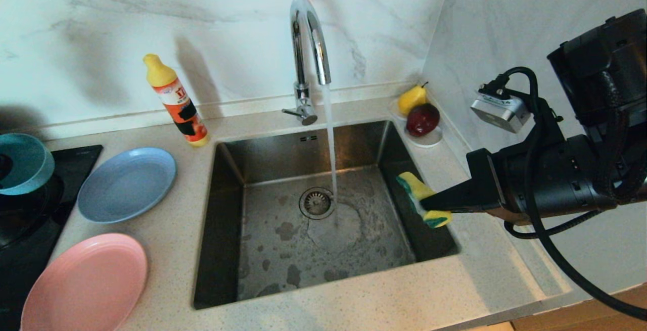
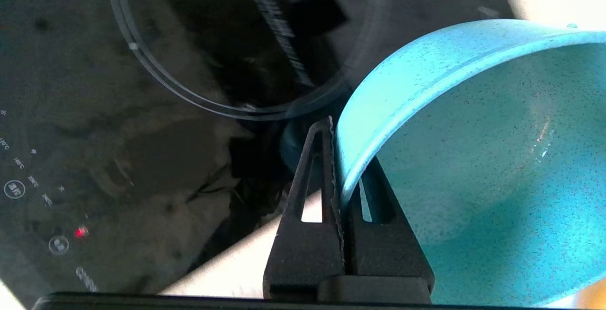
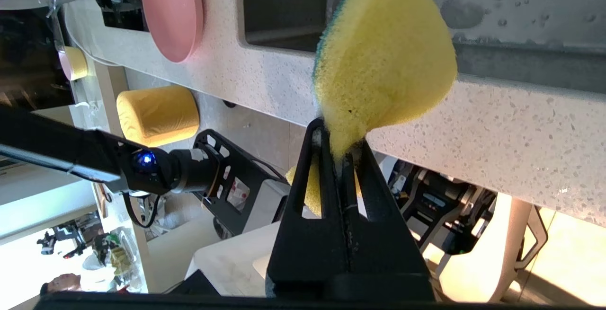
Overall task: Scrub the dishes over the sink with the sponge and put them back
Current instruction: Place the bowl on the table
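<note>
Right hand (image 1: 429,203) pinching sponge (image 1: 422,197) over sink (image 1: 222,220); left hand (image 2: 337,158) clamping teal bowl (image 2: 473,168); speckled counter (image 1: 172,250).

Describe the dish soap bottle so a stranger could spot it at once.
Start at the steel sink with its curved tap. Behind the sink's back left corner, near the marble wall, a bottle stands. Its yellow cap and orange label set it apart from the light-blue plate beside it.
</note>
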Controlling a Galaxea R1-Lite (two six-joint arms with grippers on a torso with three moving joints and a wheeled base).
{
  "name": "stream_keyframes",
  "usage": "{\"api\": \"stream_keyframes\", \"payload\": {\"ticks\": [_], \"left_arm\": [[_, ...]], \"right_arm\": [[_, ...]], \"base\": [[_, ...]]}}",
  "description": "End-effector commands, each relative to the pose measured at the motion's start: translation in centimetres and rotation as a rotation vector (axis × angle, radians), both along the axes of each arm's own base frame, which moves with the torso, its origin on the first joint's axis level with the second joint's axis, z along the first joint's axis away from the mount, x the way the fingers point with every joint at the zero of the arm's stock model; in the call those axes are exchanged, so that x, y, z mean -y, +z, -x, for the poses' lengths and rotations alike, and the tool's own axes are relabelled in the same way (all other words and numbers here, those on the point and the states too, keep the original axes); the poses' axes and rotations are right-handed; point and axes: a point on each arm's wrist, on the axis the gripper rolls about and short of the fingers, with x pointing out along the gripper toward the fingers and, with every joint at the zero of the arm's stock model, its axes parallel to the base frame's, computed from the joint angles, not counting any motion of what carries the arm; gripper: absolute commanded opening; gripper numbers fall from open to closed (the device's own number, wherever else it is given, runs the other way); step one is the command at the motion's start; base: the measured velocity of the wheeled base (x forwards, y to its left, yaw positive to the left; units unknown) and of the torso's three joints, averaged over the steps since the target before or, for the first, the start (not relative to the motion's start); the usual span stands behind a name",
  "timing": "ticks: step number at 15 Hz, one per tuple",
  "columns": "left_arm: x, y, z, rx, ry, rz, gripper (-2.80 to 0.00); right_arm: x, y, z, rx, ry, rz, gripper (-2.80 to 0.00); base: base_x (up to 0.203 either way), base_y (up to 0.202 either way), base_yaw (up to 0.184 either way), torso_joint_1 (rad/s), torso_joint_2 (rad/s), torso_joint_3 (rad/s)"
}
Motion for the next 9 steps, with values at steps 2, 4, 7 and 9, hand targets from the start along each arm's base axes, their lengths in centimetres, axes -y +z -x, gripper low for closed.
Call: {"api": "stream_keyframes", "payload": {"ticks": [2,4,7,9], "left_arm": [[-2.8,-2.2,-0.2,0.001,0.044,0.075,-2.80],[-4.2,-2.7,-0.1,0.027,0.054,0.119,-2.80],[-4.9,-3.6,-0.3,0.005,0.086,0.187,-2.80],[-5.3,-3.9,-0.6,-0.004,0.107,0.222,-2.80]], "right_arm": [[0.2,0.0,0.2,-0.007,0.000,0.000,-2.80],[0.2,-0.1,0.3,-0.012,0.000,0.004,-2.80],[0.0,-0.2,0.2,-0.014,0.003,0.005,-2.80],[-0.1,0.0,0.0,-0.006,0.004,0.001,-2.80]], "base": [[0.000,0.000,0.000,0.000,0.00,0.000],[0.000,0.000,0.000,0.000,0.00,0.000],[0.000,0.000,0.000,0.000,0.00,0.000],[0.000,0.000,0.000,0.000,0.00,0.000]]}}
